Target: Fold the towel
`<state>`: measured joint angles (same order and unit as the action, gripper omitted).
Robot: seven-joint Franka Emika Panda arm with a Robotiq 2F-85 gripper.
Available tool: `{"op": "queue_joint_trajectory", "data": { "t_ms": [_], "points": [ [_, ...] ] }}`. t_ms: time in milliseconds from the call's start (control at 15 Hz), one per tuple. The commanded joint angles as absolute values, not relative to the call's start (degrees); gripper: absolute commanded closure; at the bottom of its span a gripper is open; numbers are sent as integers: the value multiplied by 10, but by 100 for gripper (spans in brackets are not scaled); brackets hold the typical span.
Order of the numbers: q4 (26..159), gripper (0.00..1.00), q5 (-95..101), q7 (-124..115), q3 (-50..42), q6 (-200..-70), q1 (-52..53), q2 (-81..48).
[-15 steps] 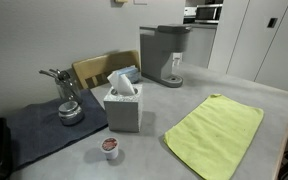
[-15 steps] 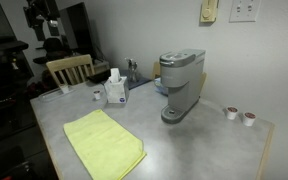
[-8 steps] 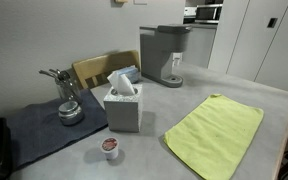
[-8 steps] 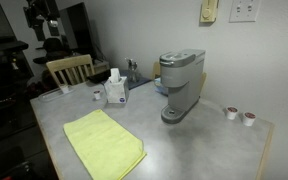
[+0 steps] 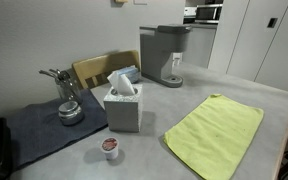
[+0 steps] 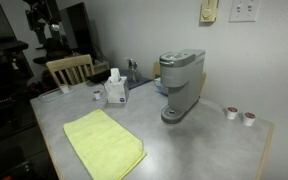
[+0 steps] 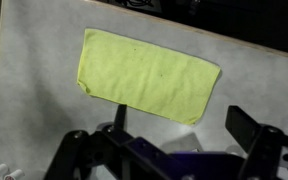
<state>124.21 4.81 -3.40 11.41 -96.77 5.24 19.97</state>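
In an exterior view the towel [image 5: 216,133] is lying flat and folded over on the grey tabletop [image 5: 154,158], well apart from the tissue box [image 5: 123,110], which is standing near the middle with a tissue poking up out of it. A small coffee pod [image 5: 109,148] is sitting just in front of that box, a dark grey-blue mat [image 5: 39,135] is lying off to the side with a metal pot [image 5: 70,110] resting on it, a coffee maker [image 5: 165,55] is standing at the back, and a wooden chair [image 5: 99,68] is showing behind the tabletop. In an exterior view from another spot the towel [image 6: 104,143] is lying near the front edge of the tabletop [image 6: 199,145], flat in doubled layers, with the tissue box [image 6: 115,92] beyond it, the coffee maker [image 6: 181,85] beside it, and two pods [image 6: 240,116] sitting close together past the machine. In the wrist view the camera is looking straight down on the towel [image 7: 147,75], which is stretching out as a plain rectangle on the tabletop [image 7: 44,130]. The gripper [image 7: 162,140] is hanging high above it, touching nothing, and its jaws are standing wide apart with nothing between them.
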Motion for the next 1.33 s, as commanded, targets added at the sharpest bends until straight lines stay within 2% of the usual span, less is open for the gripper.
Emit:
{"op": "queue_joint_trajectory", "data": {
  "t_ms": [0,267,333,733,1267],
  "points": [
    [1269,0,25,-39,99,-1018,62,179],
    [1301,0,-32,11,83,-1092,70,148],
    [1286,0,-1,-22,95,-1059,64,165],
    [1288,0,-3,-21,94,-1065,66,163],
    [1320,0,-62,-81,91,-1132,66,88]
  ]
}}
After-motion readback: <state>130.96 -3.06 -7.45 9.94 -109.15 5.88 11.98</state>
